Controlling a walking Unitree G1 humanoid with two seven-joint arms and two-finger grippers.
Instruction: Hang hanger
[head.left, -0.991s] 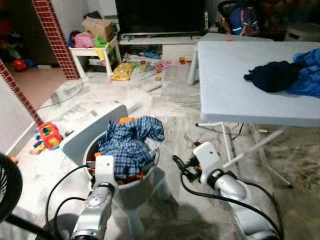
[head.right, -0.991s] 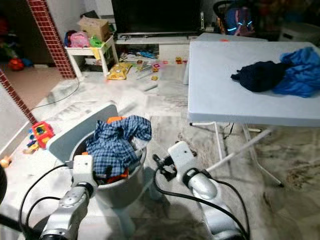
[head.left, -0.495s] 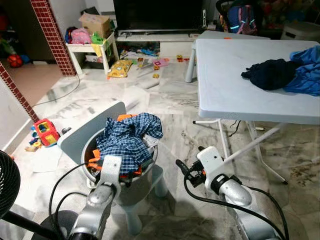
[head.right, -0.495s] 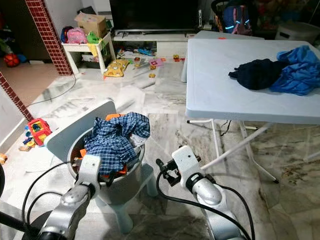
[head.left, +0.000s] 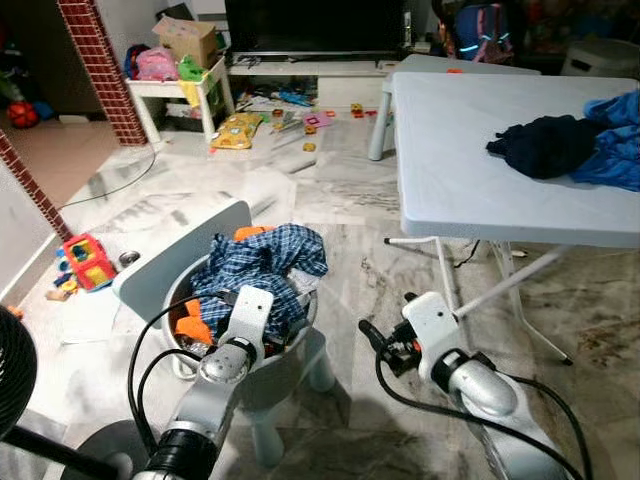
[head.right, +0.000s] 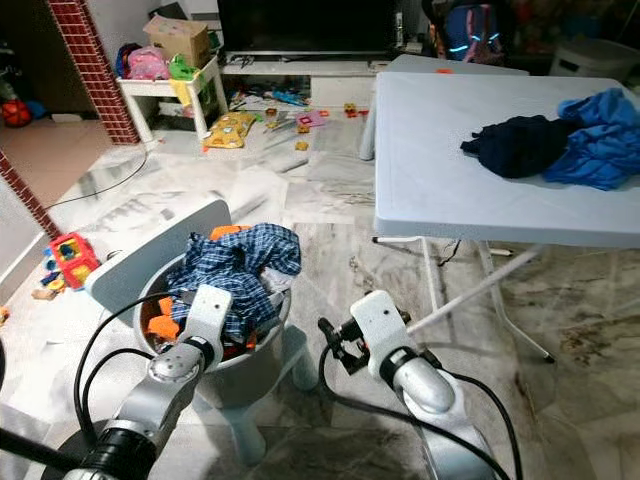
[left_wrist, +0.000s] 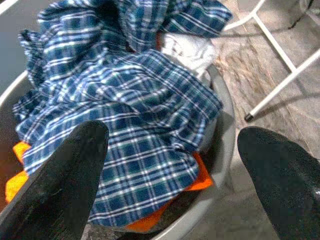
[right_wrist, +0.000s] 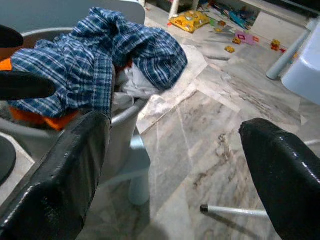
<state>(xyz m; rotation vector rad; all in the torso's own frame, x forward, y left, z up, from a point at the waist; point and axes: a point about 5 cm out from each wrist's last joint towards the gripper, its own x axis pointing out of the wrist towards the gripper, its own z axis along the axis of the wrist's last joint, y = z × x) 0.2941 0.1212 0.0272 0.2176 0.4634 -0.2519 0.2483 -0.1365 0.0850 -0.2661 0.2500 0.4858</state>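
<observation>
The left gripper (left_wrist: 170, 165) hangs just above the grey tub (head.left: 296, 348), its jaws spread wide over the blue plaid shirt (head.left: 262, 275) heaped inside. Orange plastic (head.left: 192, 325) pokes from under the shirt at the tub's 9 o'clock side and may be a hanger, though its shape cannot be made out. The tub sits on a small pale stool (head.left: 322, 368) on the marble floor (head.left: 330, 210). The right gripper (right_wrist: 175, 165) hovers low over the floor at the tub's 3 o'clock, jaws also spread, holding nothing. At 1 o'clock stands a white folding bench (head.left: 470, 160) carrying a dark garment (head.left: 545, 145) touching a blue garment (head.left: 615, 150). Toys (head.left: 240, 130) litter the floor at 12 o'clock.
</observation>
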